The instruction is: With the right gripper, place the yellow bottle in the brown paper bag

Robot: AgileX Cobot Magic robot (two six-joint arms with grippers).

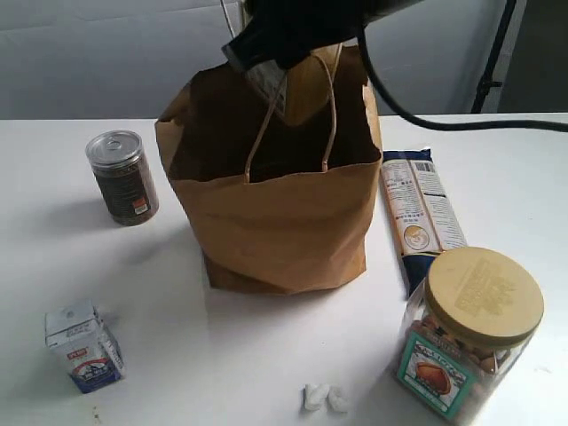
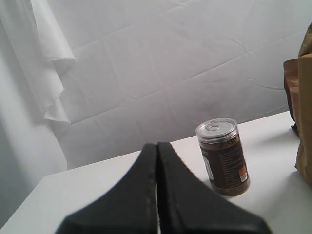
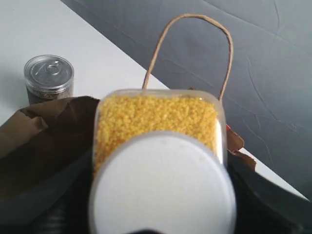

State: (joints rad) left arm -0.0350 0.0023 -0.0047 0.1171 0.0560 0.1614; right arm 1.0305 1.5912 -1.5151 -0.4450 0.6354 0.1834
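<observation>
Exterior view: right hand (image 1: 272, 51) clasps yellow bottle (image 1: 291, 92) over brown paper bag (image 1: 284, 222) mouth

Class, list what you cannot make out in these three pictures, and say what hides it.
Floor of the brown paper bag: exterior view, behind its own front wall.
Fingers of the right gripper: right wrist view, behind the yellow bottle and its white cap.
Bottle's label print: exterior view, blurred.
</observation>
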